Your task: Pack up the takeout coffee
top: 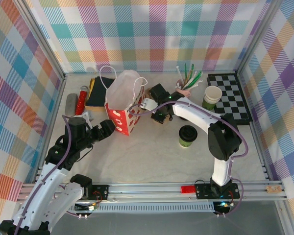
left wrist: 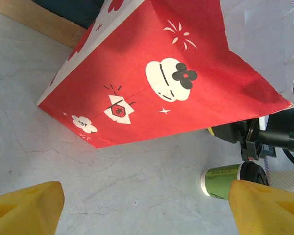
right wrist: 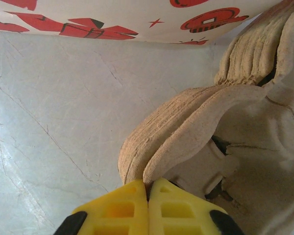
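The left gripper [left wrist: 147, 196] hovers wide open, holding nothing, just beside the red bag [top: 122, 110]. The lidded coffee [top: 187, 136] stands upright on the table [top: 152, 156], right of the bag. Farther back, the right gripper [right wrist: 148, 188] is closed, its tips meeting a pulp tray's [right wrist: 196, 122] edge.

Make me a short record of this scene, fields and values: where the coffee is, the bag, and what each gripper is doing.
coffee: lidded cup upright on the table, right of the bag, not held
bag: red paper bag standing, mouth open
left gripper: open, raised beside the bag, holding nothing
right gripper: shut, tips against the edge of a pulp cup carrier; grip unclear
other items: lidless cup, cup of straws, checkerboard, back right
packed: not yet
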